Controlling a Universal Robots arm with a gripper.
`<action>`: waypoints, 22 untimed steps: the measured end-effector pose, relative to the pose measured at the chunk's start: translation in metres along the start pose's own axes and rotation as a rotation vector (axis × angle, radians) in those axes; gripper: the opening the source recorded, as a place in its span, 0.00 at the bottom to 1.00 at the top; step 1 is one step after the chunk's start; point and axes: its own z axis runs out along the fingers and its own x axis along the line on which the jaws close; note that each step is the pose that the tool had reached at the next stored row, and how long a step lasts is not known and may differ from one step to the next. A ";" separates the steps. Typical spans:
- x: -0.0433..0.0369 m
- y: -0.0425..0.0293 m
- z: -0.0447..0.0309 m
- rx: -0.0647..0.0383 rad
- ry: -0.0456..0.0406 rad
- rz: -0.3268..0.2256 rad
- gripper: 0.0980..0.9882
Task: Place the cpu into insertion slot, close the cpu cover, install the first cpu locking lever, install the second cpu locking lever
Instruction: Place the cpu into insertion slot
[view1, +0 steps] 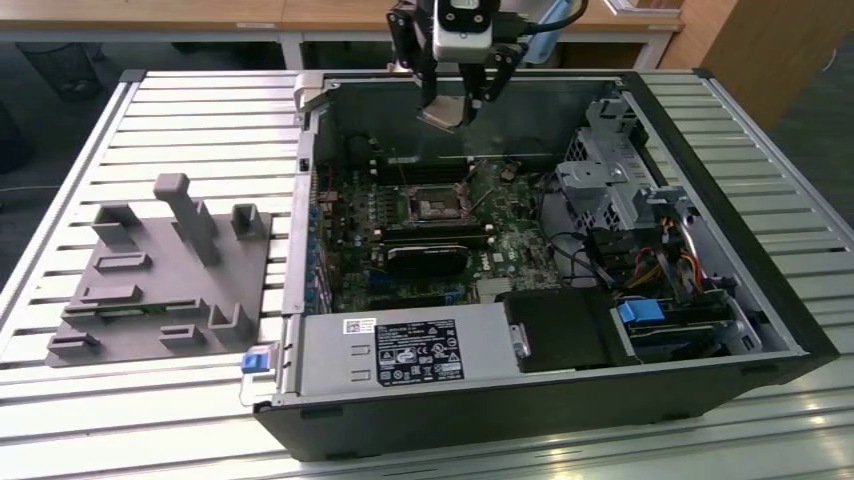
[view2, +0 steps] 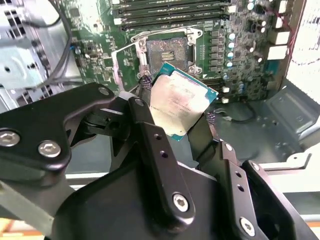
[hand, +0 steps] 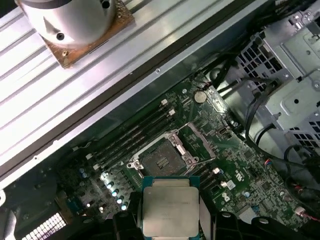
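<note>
Claw (view2: 177, 100) pinching cpu (view2: 182, 97) over bare insertion slot (view2: 166, 52), its side edges hidden behind fingers (view2: 150, 132).

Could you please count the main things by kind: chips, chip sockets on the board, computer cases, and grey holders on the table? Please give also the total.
chip: 1, held in the end effector
socket: 1, with nothing in it
computer case: 1, lying open
grey holder: 1, beside the case
Total: 4
</note>
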 end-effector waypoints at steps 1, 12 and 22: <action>0.0000 0.0000 0.0004 0.000 -0.0015 0.018 0.50; 0.0000 -0.0003 0.0036 -0.003 -0.0162 0.197 0.50; 0.0000 -0.0003 0.0060 -0.005 -0.0289 0.351 0.50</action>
